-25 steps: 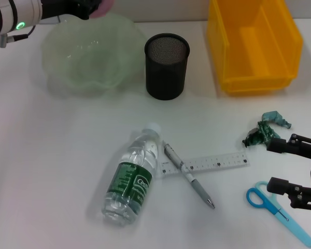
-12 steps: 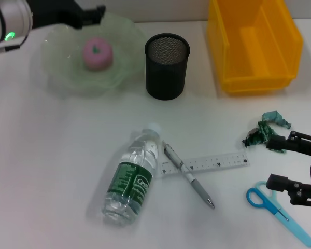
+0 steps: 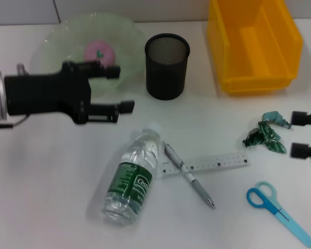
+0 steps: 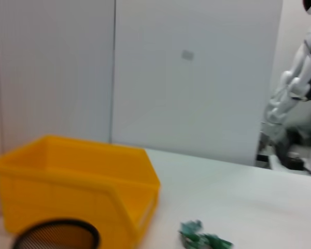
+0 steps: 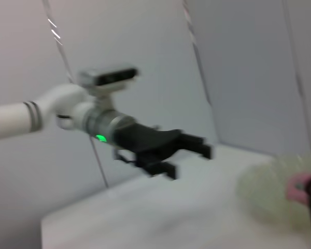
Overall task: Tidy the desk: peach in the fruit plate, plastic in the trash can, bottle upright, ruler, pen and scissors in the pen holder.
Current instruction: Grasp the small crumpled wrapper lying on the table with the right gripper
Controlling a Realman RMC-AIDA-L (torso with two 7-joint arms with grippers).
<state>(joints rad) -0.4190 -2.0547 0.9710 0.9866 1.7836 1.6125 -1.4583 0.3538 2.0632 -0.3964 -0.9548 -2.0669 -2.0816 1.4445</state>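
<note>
Left gripper [image 3: 122,89] hangs over the table [image 3: 52,176] just in front of the fruit plate [image 3: 52,44], fingers spread wide, nothing between them. The right wrist view also shows it, open and empty.

Peach [image 3: 99,53] sits in the fruit plate, stem up.

Right gripper [image 3: 299,134] is at the right edge of the head view, jaws apart and empty, just beside the crumpled green plastic [image 3: 265,134]; can't tell if it touches the plastic.

Yellow trash can [image 3: 254,44] is at the back right, with the black mesh pen holder [image 3: 167,66] between it and the fruit plate. Both show in the left wrist view too.

Water bottle [image 3: 133,177] lies on its side mid-table, cap pointing toward the pen holder. Pen [image 3: 188,175] lies across the clear ruler [image 3: 207,163], its top end near the bottle's cap. Blue scissors [image 3: 279,211] lie flat at front right, well apart from the ruler.
</note>
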